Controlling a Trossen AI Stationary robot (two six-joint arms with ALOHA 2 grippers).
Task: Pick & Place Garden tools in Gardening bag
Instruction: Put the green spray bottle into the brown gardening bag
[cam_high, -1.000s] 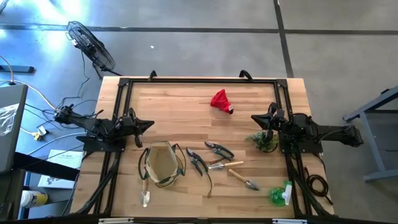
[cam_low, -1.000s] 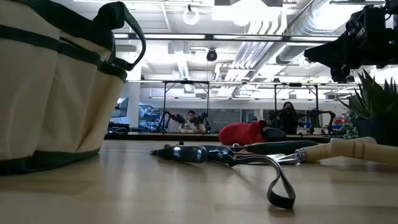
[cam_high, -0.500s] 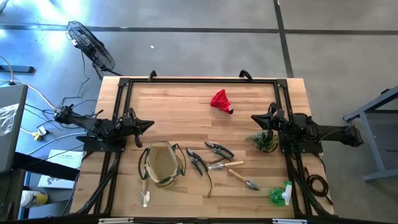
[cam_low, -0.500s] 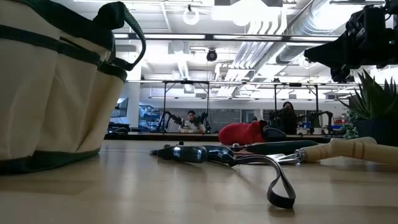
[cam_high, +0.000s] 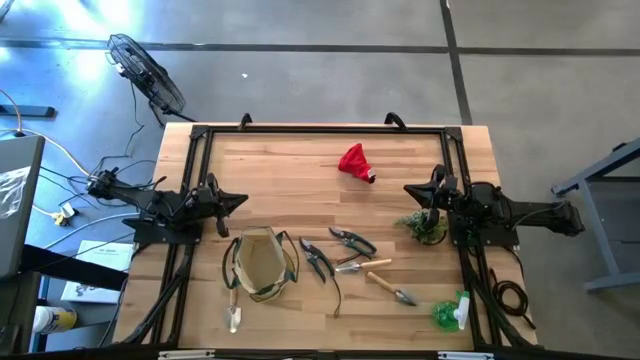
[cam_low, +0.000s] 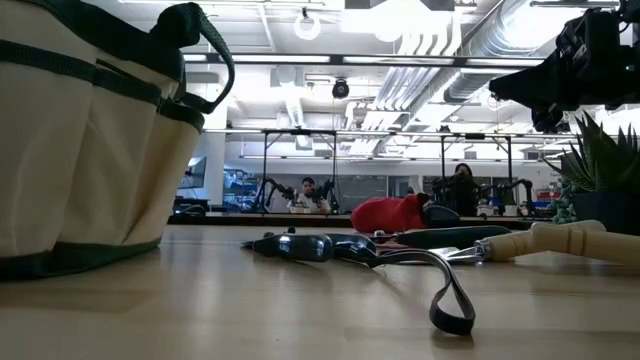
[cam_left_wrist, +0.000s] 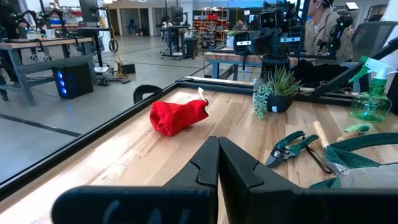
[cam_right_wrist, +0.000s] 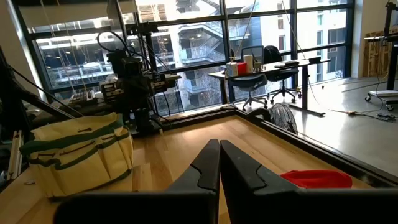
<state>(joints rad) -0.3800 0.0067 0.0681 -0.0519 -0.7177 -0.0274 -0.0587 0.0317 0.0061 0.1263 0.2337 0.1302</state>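
The tan gardening bag (cam_high: 262, 262) with green trim stands upright near the front left; it also shows in the low view (cam_low: 90, 140) and the right wrist view (cam_right_wrist: 81, 155). Two pruners (cam_high: 318, 258) (cam_high: 352, 240) and two wooden-handled trowels (cam_high: 390, 288) (cam_high: 234, 308) lie flat on the table. The red cloth item (cam_high: 354, 162) lies at the far middle. The bright green item (cam_high: 448, 312) stands at the front right. My left gripper (cam_high: 240, 200) is shut and empty at the table's left edge. My right gripper (cam_high: 410, 190) is shut and empty at the right edge.
A small potted leafy plant (cam_high: 426, 226) stands just below my right gripper, near the right edge. A black frame (cam_high: 320, 130) runs around the tabletop. Bare wood lies between the two grippers in the middle of the table.
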